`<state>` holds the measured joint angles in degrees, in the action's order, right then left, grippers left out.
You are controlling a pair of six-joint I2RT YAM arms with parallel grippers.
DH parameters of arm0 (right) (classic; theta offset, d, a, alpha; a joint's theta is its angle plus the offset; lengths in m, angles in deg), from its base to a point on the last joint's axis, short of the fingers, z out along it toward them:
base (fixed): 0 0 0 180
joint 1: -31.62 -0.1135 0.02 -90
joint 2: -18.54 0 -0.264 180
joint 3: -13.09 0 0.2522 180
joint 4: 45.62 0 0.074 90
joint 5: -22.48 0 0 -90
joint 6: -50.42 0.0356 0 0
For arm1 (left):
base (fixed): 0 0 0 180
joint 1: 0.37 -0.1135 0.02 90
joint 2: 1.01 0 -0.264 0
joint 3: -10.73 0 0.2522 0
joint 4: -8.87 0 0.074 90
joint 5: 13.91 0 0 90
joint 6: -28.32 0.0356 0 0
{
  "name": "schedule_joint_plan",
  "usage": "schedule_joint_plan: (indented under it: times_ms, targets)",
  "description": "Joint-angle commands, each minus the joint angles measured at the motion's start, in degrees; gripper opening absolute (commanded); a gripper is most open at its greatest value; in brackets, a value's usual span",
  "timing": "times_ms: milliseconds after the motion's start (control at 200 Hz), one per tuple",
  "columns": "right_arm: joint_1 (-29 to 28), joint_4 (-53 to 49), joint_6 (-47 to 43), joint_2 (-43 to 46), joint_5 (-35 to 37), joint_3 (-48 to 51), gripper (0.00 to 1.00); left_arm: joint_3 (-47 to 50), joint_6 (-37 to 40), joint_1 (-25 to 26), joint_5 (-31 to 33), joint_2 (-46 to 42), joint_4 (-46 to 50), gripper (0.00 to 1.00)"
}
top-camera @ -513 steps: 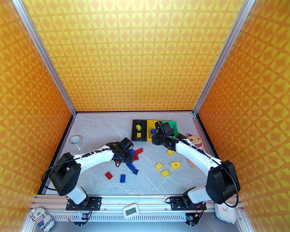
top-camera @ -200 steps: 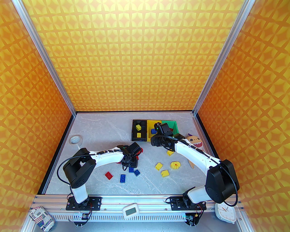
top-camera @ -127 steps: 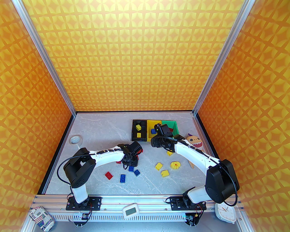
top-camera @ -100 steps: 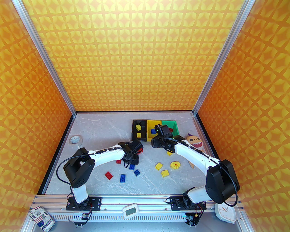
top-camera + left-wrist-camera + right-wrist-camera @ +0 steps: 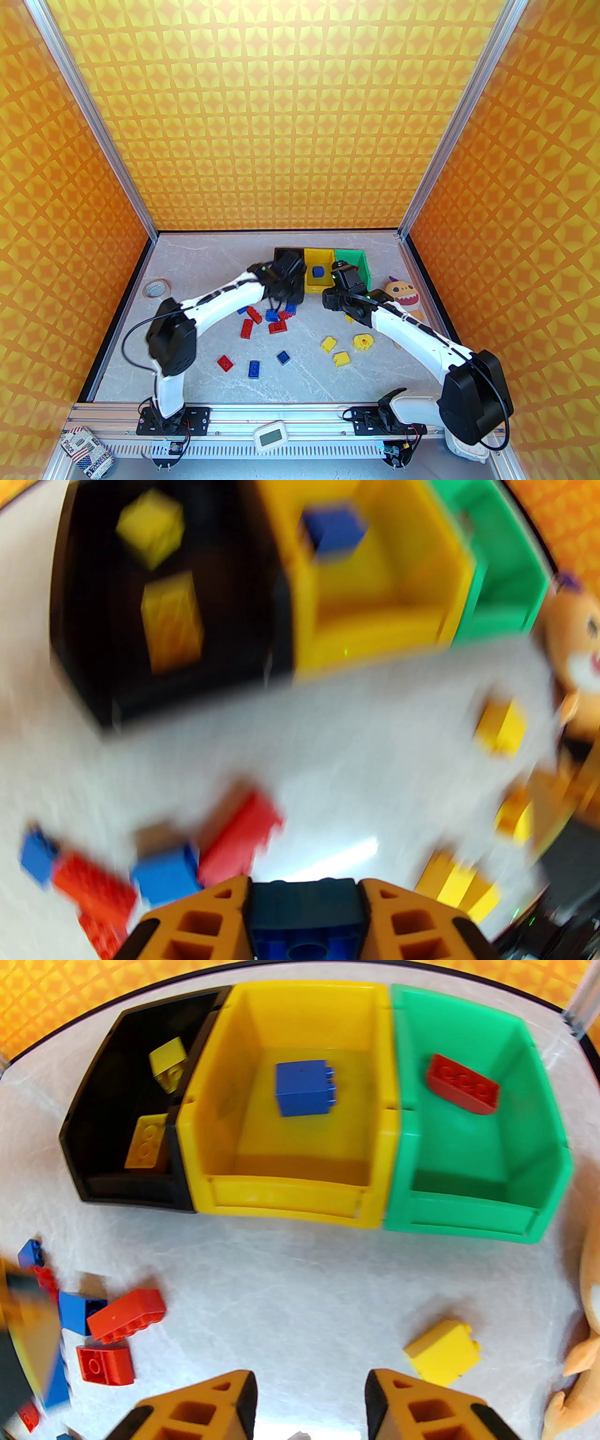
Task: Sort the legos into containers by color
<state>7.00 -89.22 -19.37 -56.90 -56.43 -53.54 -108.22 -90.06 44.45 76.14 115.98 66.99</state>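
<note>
My left gripper (image 5: pixel 302 918) is shut on a blue lego (image 5: pixel 304 930) and hangs over the table just in front of the black bin (image 5: pixel 280 253). The view from its wrist is blurred. My right gripper (image 5: pixel 310 1405) is open with nothing between its fingers, in front of the yellow bin (image 5: pixel 286 1196) and green bin (image 5: pixel 459 1218). The black bin (image 5: pixel 126 1189) holds two yellow legos (image 5: pixel 146 1140). A blue lego (image 5: pixel 304 1086) lies in the yellow bin and a red lego (image 5: pixel 461 1084) in the green one. Loose red and blue legos (image 5: pixel 246 328) lie centre-left, yellow legos (image 5: pixel 329 343) centre-right.
An orange plush monster (image 5: pixel 402 293) sits right of the green bin (image 5: pixel 358 258). A white tape roll (image 5: pixel 156 288) lies at the left edge. A round yellow toy (image 5: pixel 363 341) rests among the yellow legos. Black table borders run along both sides.
The left gripper closed on a blue lego in the pile and carried it up toward the bins. The right gripper drew back from over the bins, and its elbow swung right.
</note>
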Motion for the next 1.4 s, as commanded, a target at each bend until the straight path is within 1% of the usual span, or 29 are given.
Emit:
schedule_joint_plan:
  times_ms: [0,200,385,445,705,840,900,950,1020,1075,1130,1190,1235,1395]
  targets:
    - [0.25,-1.87,1.32,2.93,3.45,1.26,0.44,-9.07,3.32,-1.55,1.18,5.99,1.6,0.31]
    - [0.32,-3.55,0.65,6.08,4.82,1.62,0.46,-24.29,4.74,-3.15,0.65,15.89,-0.44,0.31]
    - [0.44,-4.04,0.37,6.05,4.22,1.36,0.45,-33.24,5.35,-4.18,-0.5,22.29,-2.32,0.32]
    - [0.45,-3.99,0.44,5.96,3.9,1.44,0.45,-34.6,5.36,-4.54,-0.95,23.47,-2.96,0.32]
    - [0.41,-3.92,0.44,5.98,3.81,1.44,0.45,-34.82,4.93,-5.09,-4.2,25.5,-7.79,0.31]
    - [0.45,-3.86,0.45,5.57,3.42,1.27,0.45,-34.76,4.18,-5.07,-4.5,26.31,-10.3,0.31]
    - [0.4,-3.88,0.45,5.4,3.06,1.22,0.45,-34.82,3.88,-5.09,-4.51,26.71,-11.38,0.34]
    - [0.38,-3.94,0.46,5.39,3.01,1.2,0.45,-35.04,3.79,-5.06,-4.53,27.18,-12.15,0.39]
    - [0.45,-4.0,0.4,5.39,2.84,1.27,0.45,-35.88,3.72,-5.18,-4.15,27.91,-12.71,0.49]
    - [0.45,-3.99,0.29,5.47,2.72,1.27,0.46,-37.03,3.75,-5.26,-3.79,28.31,-12.51,0.61]
    - [0.42,-3.99,-0.09,5.48,2.53,1.23,0.46,-38.43,3.82,-5.4,-3.55,28.43,-11.65,0.67]
    - [0.39,-4.16,-0.97,5.56,2.02,1.28,0.46,-40.06,3.86,-5.68,-3.01,27.81,-9.1,0.7]
    - [0.35,-3.99,-1.65,5.65,2.02,1.29,0.46,-39.08,3.77,-5.71,-2.73,26.08,-8.33,0.72]
    - [-0.11,-3.08,-4.43,5.32,0.47,1.61,0.49,-26.31,3.31,-5.7,-1.22,14.55,-10.02,0.73]
